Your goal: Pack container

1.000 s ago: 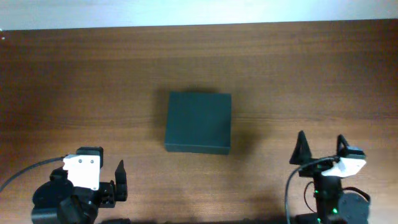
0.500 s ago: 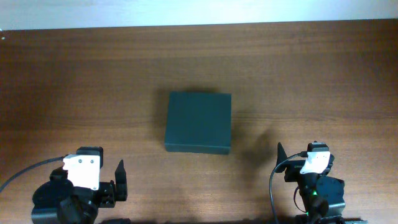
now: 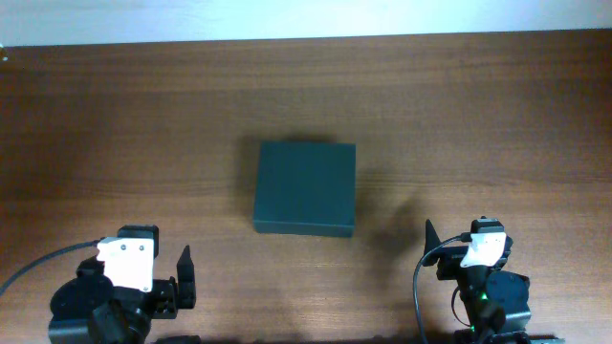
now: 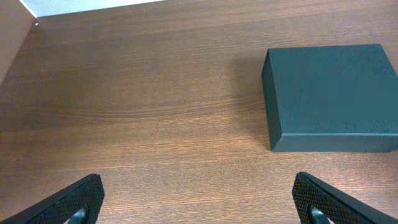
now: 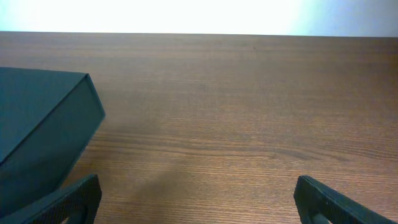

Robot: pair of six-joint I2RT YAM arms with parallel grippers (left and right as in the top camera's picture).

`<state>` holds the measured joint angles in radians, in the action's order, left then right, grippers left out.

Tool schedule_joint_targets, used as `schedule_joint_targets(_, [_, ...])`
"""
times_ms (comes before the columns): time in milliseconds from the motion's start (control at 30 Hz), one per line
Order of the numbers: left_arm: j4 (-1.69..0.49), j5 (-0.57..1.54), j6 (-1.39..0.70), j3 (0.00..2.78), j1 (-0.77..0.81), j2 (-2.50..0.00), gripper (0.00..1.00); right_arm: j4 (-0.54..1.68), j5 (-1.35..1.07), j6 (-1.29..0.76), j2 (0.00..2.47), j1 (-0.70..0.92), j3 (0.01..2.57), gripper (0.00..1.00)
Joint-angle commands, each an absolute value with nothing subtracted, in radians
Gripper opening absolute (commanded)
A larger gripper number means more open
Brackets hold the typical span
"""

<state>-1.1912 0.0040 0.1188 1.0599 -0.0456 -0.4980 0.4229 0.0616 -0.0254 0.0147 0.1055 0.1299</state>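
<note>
The dark green-black matte rectangular container sits closed near the middle of the brown wooden table. Its contents are hidden. The left end effector and right end effector stand apart, empty, by the front edge. Recommended: find the lid's free edge before lifting, since the hinge side cannot be told.

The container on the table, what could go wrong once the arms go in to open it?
1. The container looks shut, lid flush, with nothing bracing it on the bare table; a finger prying at an edge could simply slide it.
2. The right gripper, open, has only one corner of it in its wrist view, so its approach may miss.
3. The left gripper is open too; both closing in might collide.
</note>
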Motion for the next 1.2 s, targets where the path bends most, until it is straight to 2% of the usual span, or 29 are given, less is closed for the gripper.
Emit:
schedule_joint_targets(0, [-1.19, 0.015, 0.128, 1.059, -0.048, -0.495, 0.99, 0.427, 0.049, -0.022, 0.004, 0.111, 0.123, 0.99])
schedule_joint_targets(133, [-1.158, 0.078, 0.128, 1.022, -0.046, -0.438, 0.99, 0.427, 0.049, -0.023, 0.004, 0.111, 0.123, 0.99])
schedule_joint_targets(267, [-0.859, 0.194, 0.113, 0.715, -0.033, -0.257, 0.99, 0.427, 0.049, -0.022, 0.004, 0.111, 0.123, 0.99])
schedule_joint_targets(433, [-0.408, 0.195, 0.06, 0.355, -0.029, -0.144, 0.99, 0.427, 0.049, -0.023, 0.004, 0.111, 0.123, 0.99])
schedule_joint_targets(567, [-0.152, 0.133, 0.06, 0.131, -0.014, -0.014, 0.99, 0.427, 0.049, -0.022, 0.004, 0.111, 0.123, 0.99])
schedule_joint_targets(633, [-0.097, 0.116, 0.06, 0.084, -0.008, -0.012, 0.99, 0.427, 0.049, -0.023, 0.004, 0.111, 0.123, 0.99])
schedule_joint_targets(833, [-0.12, -0.049, 0.06, 0.028, 0.063, -0.005, 0.99, 0.427, 0.049, -0.023, 0.004, 0.111, 0.123, 0.99])
schedule_joint_targets(1167, [-0.12, -0.03, 0.06, 0.028, 0.072, -0.005, 0.99, 0.427, 0.049, -0.023, 0.004, 0.111, 0.123, 0.99])
